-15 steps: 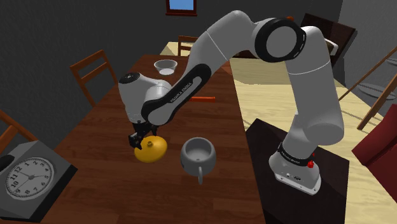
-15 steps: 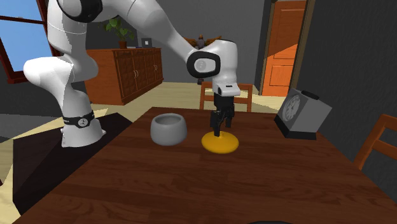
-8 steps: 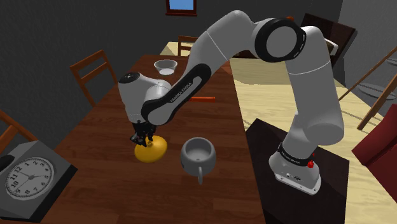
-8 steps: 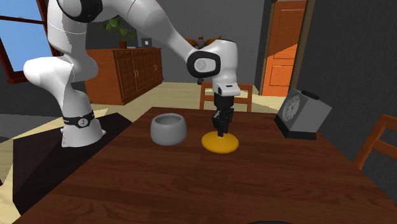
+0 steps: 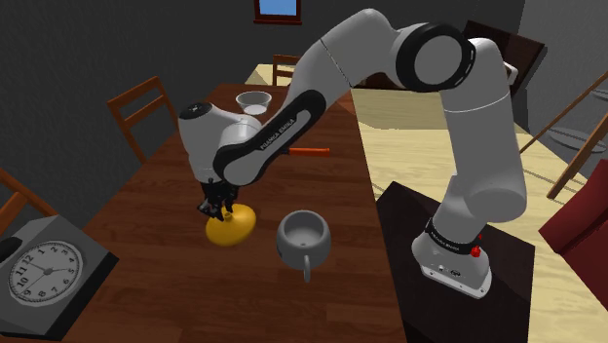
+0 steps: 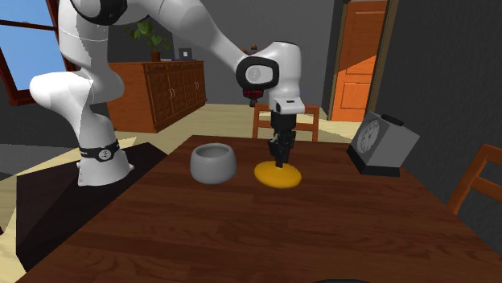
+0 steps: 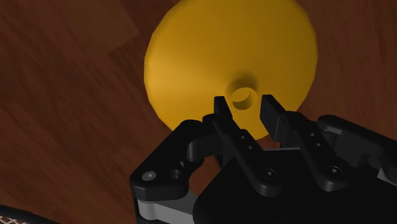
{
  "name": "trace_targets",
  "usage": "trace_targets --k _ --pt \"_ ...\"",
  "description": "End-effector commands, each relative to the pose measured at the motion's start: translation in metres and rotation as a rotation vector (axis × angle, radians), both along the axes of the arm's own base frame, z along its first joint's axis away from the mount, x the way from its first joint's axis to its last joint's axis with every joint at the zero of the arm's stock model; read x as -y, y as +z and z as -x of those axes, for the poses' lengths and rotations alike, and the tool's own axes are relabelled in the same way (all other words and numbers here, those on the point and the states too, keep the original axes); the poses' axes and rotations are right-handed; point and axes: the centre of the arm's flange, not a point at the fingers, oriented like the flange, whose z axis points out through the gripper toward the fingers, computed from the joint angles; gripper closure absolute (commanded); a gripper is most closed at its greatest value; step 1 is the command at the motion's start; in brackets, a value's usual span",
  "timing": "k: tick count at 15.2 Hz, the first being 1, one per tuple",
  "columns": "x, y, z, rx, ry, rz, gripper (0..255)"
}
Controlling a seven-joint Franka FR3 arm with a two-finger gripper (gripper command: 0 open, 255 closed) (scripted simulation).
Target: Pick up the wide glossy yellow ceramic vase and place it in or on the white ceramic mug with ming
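Note:
A wide, squat yellow vase (image 5: 232,227) with a small narrow neck (image 7: 243,96) is at the middle of the dark wooden table (image 5: 156,292). My gripper (image 5: 218,207) comes down on it from above, and its two black fingers (image 7: 221,113) are shut on the neck. The second exterior view has the gripper (image 6: 279,158) upright over the vase (image 6: 277,175), which looks barely raised off the wood. A grey-white mug (image 5: 303,237) with its handle toward the table's near edge stands open side up, just to the shoulder view's right of the vase. The mug (image 6: 213,163) is apart from the vase.
A grey clock (image 5: 44,268) lies at the shoulder view's lower left, and the clock (image 6: 384,143) is right of the vase in the second exterior view. A white bowl (image 5: 253,100) and a thin orange-red object (image 5: 310,151) lie further up the table. Wooden chairs (image 5: 141,112) flank it.
The fingers have closed on the vase's neck. The hand has since risen slightly, and the vase has moved up a little with it.

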Motion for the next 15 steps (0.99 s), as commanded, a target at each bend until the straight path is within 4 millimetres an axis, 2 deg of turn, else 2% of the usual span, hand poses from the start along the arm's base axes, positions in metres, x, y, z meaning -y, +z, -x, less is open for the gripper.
trace_targets --k 1,15 --pt "0.001 0.012 0.000 0.000 0.000 0.000 255" --pt "0.001 0.086 0.000 0.000 0.000 0.000 255"
